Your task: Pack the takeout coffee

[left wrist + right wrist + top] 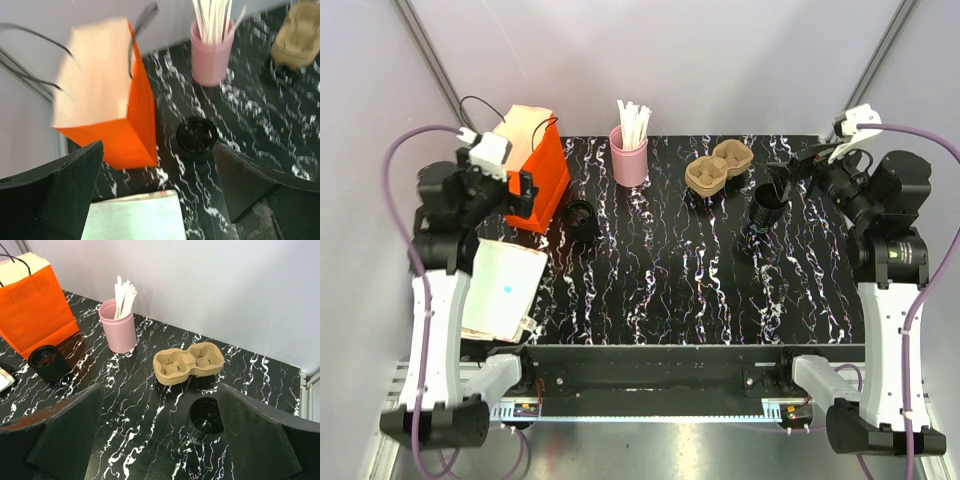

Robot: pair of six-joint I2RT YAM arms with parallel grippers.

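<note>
Small black takeout coffee cups show in the top view and the right wrist view. The orange paper bag stands open at the back left; it also shows in the left wrist view and the right wrist view. A squat black ringed piece sits just right of the bag. A taller black cup stack stands at the right. My left gripper is open and empty, in front of the bag. My right gripper is open and empty above the cup stack.
A pink cup of white stirrers stands at the back middle. A brown two-cup cardboard carrier lies behind the cup stack. A white paper stack lies at the near left edge.
</note>
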